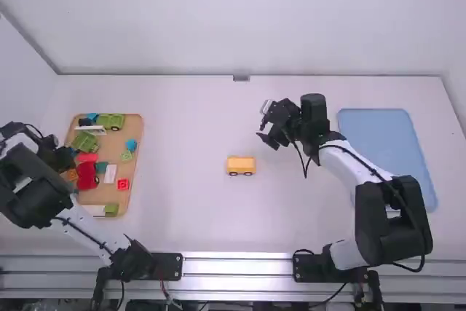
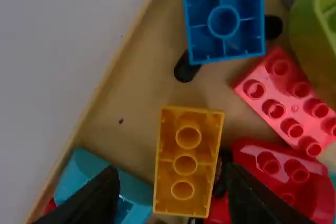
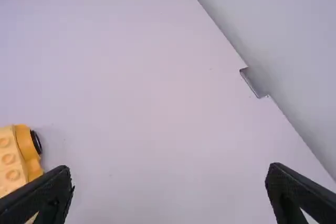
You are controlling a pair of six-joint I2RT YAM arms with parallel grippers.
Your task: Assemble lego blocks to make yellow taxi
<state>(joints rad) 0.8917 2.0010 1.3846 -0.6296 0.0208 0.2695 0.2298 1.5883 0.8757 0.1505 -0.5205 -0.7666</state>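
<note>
Yellow car: the part-built taxi [image 1: 241, 167], on its wheels on the white table [image 1: 189, 202]; standing out there, I'd guess, to leave both arms room to build.
Block tray: the wooden tray [image 1: 136, 165], well left of the car, a store of loose parts.
Left gripper: over that tray, left of the car; its pincer [image 2: 176, 198] is parted about the yellow-orange brick, with no grip that I can make out.
Yellow-orange brick: [image 2: 188, 163] left of the car, hollow side up, so it would probably need turning before it could stack.
Snag: the teal block [image 2: 105, 187] and red block [image 2: 273, 177] crowd the brick and might catch a finger.
Right gripper: beyond the car and to its right; the pincer [image 3: 168, 192] is wide apart, holding nothing, perhaps kept off for steadying later.
Blue mat: [image 1: 386, 147] well right of the car.
Writing: none on the blocks that I can read.
Next: likely close on the brick and lift.
</note>
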